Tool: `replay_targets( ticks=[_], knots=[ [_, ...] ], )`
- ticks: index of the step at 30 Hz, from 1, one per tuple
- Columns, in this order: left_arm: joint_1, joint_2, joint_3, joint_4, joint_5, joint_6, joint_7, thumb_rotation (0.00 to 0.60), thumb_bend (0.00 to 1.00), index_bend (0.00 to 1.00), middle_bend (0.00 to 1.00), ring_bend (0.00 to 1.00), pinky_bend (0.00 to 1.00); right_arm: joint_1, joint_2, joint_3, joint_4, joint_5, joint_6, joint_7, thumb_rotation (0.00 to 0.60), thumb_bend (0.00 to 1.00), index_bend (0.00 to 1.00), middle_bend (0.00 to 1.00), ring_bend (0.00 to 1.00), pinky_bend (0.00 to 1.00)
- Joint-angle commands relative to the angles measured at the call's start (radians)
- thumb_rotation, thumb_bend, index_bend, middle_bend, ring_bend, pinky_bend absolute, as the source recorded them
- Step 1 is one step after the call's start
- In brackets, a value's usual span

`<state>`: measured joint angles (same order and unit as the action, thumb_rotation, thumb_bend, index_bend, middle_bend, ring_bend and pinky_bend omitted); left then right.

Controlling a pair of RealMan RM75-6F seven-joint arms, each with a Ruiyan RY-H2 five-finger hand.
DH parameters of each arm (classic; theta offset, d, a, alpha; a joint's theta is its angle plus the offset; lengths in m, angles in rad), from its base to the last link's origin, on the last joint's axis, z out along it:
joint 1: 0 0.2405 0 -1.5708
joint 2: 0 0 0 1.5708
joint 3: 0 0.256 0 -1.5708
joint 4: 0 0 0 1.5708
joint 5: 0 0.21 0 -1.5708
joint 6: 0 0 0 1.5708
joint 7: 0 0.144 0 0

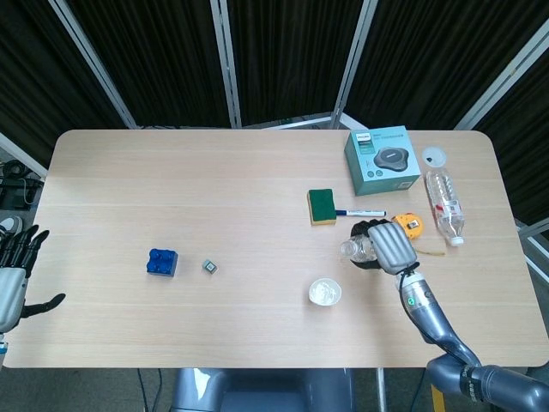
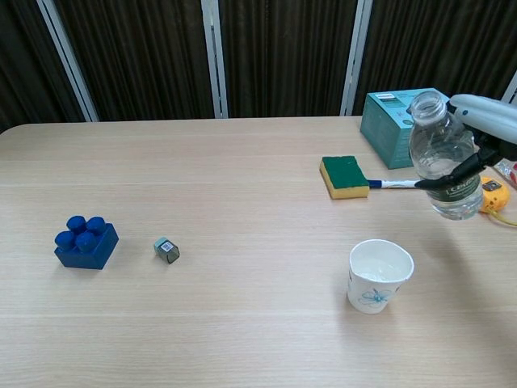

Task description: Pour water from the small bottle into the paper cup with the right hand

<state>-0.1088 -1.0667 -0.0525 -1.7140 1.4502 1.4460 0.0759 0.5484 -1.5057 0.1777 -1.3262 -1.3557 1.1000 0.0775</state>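
Note:
My right hand [image 1: 390,245] [image 2: 487,125] grips a small clear bottle [image 2: 442,155] [image 1: 356,250] with no cap, holding it nearly upright in the air, up and to the right of the paper cup [image 2: 380,276] [image 1: 325,292]. The white cup with a blue print stands upright on the table and has water in it. A little water shows in the bottle. My left hand [image 1: 15,276] hangs open off the table's left edge, far from everything, seen only in the head view.
A teal box [image 1: 383,160], a green and yellow sponge [image 1: 322,207], a marker [image 1: 360,212] and a yellow tape measure [image 1: 407,225] lie behind the cup. A second bottle [image 1: 445,204] and a white lid [image 1: 434,156] are at the far right. A blue brick [image 1: 162,262] and small cube [image 1: 208,267] sit left.

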Motion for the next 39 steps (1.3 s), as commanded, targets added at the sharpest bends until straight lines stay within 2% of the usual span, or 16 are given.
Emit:
replay_targets(
  ticks=[1,4,8,13,21,24,28,32,36,39],
  knots=[
    [-0.001,-0.001,-0.001,0.001,-0.003,-0.003,0.002,0.600,0.00,0.00,0.00,0.00,0.00,0.004,-0.060,0.073,0.053,0.108,-0.068,0.204,0.600,0.42,0.51,0.60,0.58,0.50],
    [-0.003,-0.003,-0.001,0.003,-0.010,-0.008,0.003,0.600,0.00,0.00,0.00,0.00,0.00,0.007,-0.096,0.098,0.101,0.133,-0.104,0.346,0.600,0.43,0.51,0.60,0.58,0.50],
    [-0.006,-0.006,-0.003,0.007,-0.019,-0.016,0.007,0.600,0.00,0.00,0.00,0.00,0.00,0.010,-0.126,0.111,0.148,0.141,-0.129,0.444,0.600,0.43,0.51,0.60,0.58,0.50],
    [-0.011,-0.013,-0.006,0.013,-0.033,-0.027,0.015,0.600,0.00,0.00,0.00,0.00,0.00,0.018,-0.207,0.107,0.270,0.109,-0.104,0.518,0.600,0.43,0.51,0.60,0.58,0.50],
    [-0.015,-0.016,-0.010,0.017,-0.050,-0.037,0.019,0.600,0.00,0.00,0.00,0.00,0.00,0.029,-0.296,0.091,0.405,0.060,-0.063,0.580,0.600,0.43,0.51,0.60,0.57,0.48],
    [-0.015,-0.016,-0.010,0.018,-0.050,-0.036,0.018,0.600,0.00,0.00,0.00,0.00,0.00,0.029,-0.320,0.084,0.445,0.041,-0.042,0.604,0.600,0.31,0.42,0.55,0.53,0.42],
    [-0.015,-0.016,-0.010,0.018,-0.051,-0.037,0.017,0.600,0.00,0.00,0.00,0.00,0.00,0.027,-0.332,0.077,0.467,0.026,-0.034,0.639,0.600,0.17,0.28,0.48,0.48,0.40],
    [-0.015,-0.016,-0.009,0.017,-0.049,-0.036,0.016,0.600,0.00,0.00,0.00,0.00,0.00,0.023,-0.330,0.066,0.473,0.011,-0.030,0.660,0.600,0.03,0.18,0.38,0.38,0.34],
    [-0.014,-0.013,-0.010,0.014,-0.047,-0.031,0.013,0.600,0.00,0.00,0.00,0.00,0.00,0.018,-0.319,0.057,0.463,0.000,-0.029,0.679,0.600,0.00,0.04,0.27,0.28,0.28],
    [-0.012,-0.011,-0.009,0.012,-0.045,-0.028,0.011,0.600,0.00,0.00,0.00,0.00,0.00,0.014,-0.309,0.051,0.454,-0.008,-0.024,0.690,0.600,0.00,0.01,0.22,0.23,0.26]
  ],
)
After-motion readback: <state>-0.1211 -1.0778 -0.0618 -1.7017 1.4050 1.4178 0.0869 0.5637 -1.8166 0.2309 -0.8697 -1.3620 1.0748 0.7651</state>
